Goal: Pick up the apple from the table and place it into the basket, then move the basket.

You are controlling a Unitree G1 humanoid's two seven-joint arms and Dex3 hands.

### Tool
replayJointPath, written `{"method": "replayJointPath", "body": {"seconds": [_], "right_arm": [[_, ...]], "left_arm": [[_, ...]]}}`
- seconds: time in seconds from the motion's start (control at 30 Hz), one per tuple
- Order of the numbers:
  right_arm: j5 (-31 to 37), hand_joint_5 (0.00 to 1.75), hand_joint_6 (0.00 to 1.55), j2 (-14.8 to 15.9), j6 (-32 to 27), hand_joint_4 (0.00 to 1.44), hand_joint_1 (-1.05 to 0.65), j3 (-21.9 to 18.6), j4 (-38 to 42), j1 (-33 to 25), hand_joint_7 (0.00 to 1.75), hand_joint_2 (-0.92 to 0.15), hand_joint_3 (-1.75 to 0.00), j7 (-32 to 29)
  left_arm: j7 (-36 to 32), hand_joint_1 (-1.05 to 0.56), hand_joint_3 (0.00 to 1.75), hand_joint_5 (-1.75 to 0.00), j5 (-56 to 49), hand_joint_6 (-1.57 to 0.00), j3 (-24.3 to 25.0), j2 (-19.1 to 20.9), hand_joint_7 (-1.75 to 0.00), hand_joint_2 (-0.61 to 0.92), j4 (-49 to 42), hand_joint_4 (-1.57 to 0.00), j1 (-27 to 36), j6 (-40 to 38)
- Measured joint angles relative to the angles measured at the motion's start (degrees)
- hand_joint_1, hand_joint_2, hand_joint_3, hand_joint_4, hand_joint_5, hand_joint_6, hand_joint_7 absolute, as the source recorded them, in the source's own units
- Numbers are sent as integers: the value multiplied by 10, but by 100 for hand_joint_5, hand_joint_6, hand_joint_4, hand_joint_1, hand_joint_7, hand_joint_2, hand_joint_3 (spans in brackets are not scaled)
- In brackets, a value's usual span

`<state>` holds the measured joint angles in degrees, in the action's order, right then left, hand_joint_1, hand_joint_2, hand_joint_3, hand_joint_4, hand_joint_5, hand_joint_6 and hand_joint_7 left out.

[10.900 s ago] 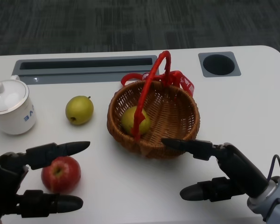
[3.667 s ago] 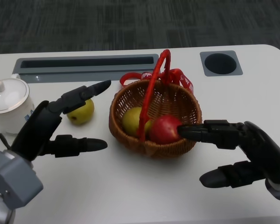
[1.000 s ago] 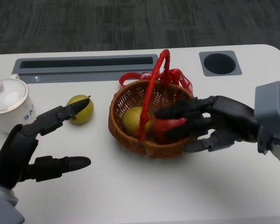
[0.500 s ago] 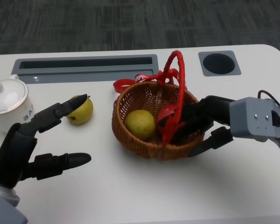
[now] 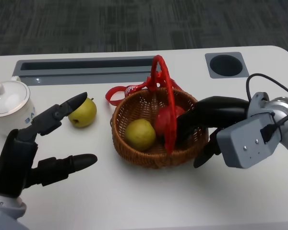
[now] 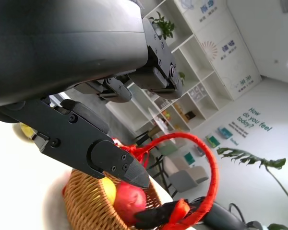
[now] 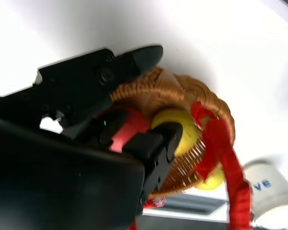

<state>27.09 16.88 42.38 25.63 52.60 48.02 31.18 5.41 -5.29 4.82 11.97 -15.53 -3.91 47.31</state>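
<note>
The wicker basket [image 5: 134,153] with a red handle [image 5: 169,112] stands mid-table. In it lie the red apple [image 5: 164,120] and a yellow-green fruit [image 5: 140,134]. My right hand [image 5: 212,114] is open around the basket's right wall, fingers inside by the apple and thumb outside. The right wrist view shows the apple [image 7: 127,132] and yellow fruit [image 7: 182,129] between those fingers, with the wicker wall [image 7: 134,91] in the open hand. My left hand [image 5: 31,151] hovers open at the lower left, apart from the basket. In the left wrist view the apple [image 6: 129,201] lies under the handle [image 6: 209,163].
A second green fruit [image 5: 82,112] lies on the table left of the basket, near my left fingertips. A white lidded pot [image 5: 7,108] stands at the far left. A grey slot [image 5: 86,69] and a round hole [image 5: 225,64] sit along the table's back.
The basket has turned with my right hand open around its wall: its handle now stands nearer the middle and the red ribbon has swung left. My right wrist has rotated. The left hand has moved and opened wider.
</note>
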Motion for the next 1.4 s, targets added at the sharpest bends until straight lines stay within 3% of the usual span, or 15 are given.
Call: {"method": "replayJointPath", "body": {"seconds": [0.2, 0.27, 0.4, 0.43, 0.6, 0.7, 0.73, 0.83, 1.03, 1.1, 1.33, 1.4], "right_arm": [[111, 8, 78, 5, 61, 93, -56, 58, 38, 27, 3, -79, 0, -120], [156, 16, 79, 11, 77, 100, -55, 82, 47, 41, 3, -79, 0, -171], [214, 97, 85, 17, 93, 91, -52, 117, 68, 66, 1, -81, -1, -249], [226, 110, 87, 18, 96, 90, -51, 126, 73, 70, 1, -82, -1, -265], [269, 128, 101, 12, 102, 99, -38, 162, 101, 85, 4, -86, -1, -333], [276, 149, 107, 7, 103, 90, -31, 170, 118, 88, 5, -88, 0, -363], [277, 146, 107, 6, 103, 88, -29, 173, 123, 89, 4, -88, 0, -370], [274, 113, 104, 1, 105, 92, -28, 175, 140, 95, 1, -88, 0, -375], [261, 83, 101, -1, 105, 99, -29, 172, 163, 103, 0, -91, -1, -369], [259, 84, 101, -1, 104, 100, -31, 171, 167, 103, 1, -91, -2, -372], [257, 113, 103, -9, 82, 85, -32, 171, 185, 103, 0, -92, -4, -390], [255, 109, 101, -10, 75, 84, -32, 171, 193, 103, 0, -92, -5, -391]], "left_arm": [[-9, -23, 0, -2, 12, -57, 7, -11, -1, 78, 0, -57, 0, 14], [-13, -24, 0, -2, 13, -58, 10, -15, -1, 78, -1, -58, -1, 20], [-26, -26, 0, -3, 6, -60, 15, -21, -2, 78, -6, -61, -3, 29], [-32, -26, 0, -3, 2, -61, 17, -23, -2, 78, -7, -62, -3, 31], [-56, -27, 0, -3, -6, -63, 21, -40, -2, 78, -7, -64, -3, 35], [-64, -28, 0, -3, -8, -63, 23, -44, -1, 78, -7, -65, -3, 36], [-65, -28, 0, -3, -8, -63, 23, -44, -1, 78, -6, -65, -3, 36], [-65, -28, 0, -3, -8, -64, 23, -44, -1, 77, 0, -66, -2, 37], [-65, -28, 0, -3, -11, -65, 26, -43, -1, 76, 8, -68, 3, 37], [-65, -27, 0, -3, -11, -66, 27, -42, -1, 76, 11, -68, 4, 37], [-65, -28, 0, -2, -12, -67, 29, -41, -1, 76, 24, -70, 12, 39], [-65, -28, 0, -2, -14, -68, 31, -41, -1, 76, 28, -70, 19, 39]]}}
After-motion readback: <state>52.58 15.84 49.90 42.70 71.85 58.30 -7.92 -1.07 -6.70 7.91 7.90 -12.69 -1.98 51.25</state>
